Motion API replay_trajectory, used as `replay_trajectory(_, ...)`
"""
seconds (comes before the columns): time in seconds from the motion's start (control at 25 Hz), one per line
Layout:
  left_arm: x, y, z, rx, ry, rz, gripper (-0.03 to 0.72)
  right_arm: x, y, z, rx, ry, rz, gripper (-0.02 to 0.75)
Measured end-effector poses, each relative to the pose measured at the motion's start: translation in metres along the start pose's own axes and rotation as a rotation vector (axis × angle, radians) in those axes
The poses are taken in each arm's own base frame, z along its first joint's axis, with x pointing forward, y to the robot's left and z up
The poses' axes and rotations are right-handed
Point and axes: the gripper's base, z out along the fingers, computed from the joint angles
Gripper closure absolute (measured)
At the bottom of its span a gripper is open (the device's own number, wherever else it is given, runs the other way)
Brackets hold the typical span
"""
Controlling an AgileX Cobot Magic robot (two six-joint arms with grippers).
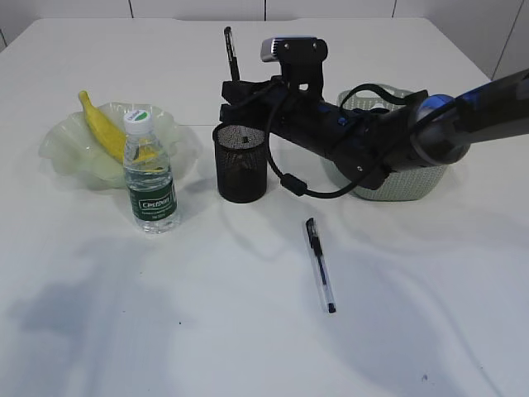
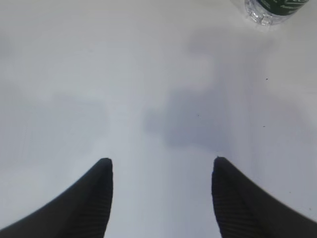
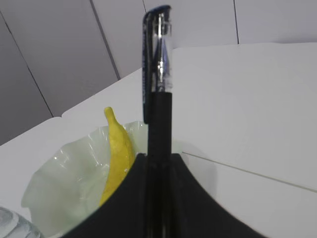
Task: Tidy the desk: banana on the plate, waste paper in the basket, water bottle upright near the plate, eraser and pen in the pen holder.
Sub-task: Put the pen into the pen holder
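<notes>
Upright, a pen point(image 3: 157, 74) is clamped in the right gripper point(image 3: 157, 163) just above the mesh holder point(image 1: 240, 164), at 12 o'clock from its rim. The left gripper point(image 2: 162, 171) is held apart over bare table point(image 2: 99, 74). A second pen point(image 1: 320, 265) is seen lying at the holder's 5 o'clock; the banana point(image 1: 103, 126) rests on the plate point(image 1: 66, 149), with the bottle point(image 1: 149, 175) standing at its 5 o'clock.

From my station, the only readable text I find is on the water bottle point(image 1: 150, 184): its green label point(image 1: 155, 204) carries white lettering that looks like "Cestbon", though it is small and I am not sure of every letter. In the left wrist view the label's edge shows white marks I cannot read.
</notes>
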Motion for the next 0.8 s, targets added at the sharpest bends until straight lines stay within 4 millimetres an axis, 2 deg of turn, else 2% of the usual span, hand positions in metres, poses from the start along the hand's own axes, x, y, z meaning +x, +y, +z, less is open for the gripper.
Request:
replay_trajectory(0.2,0.000,0.000,0.000,0.000,0.000,0.000,0.245,-0.006,-0.002,0.010,-0.006,-0.040,-0.005,0.692)
replay_trajectory(0.48,0.000,0.000,0.000,0.000,0.000,0.002,0.245,0.007,-0.007,0.018,0.004,-0.031,0.011,0.692)
replay_trajectory(0.8,0.000,0.000,0.000,0.000,0.000,0.002,0.245,0.012,-0.011,0.019,0.040,-0.003,0.039,0.692)
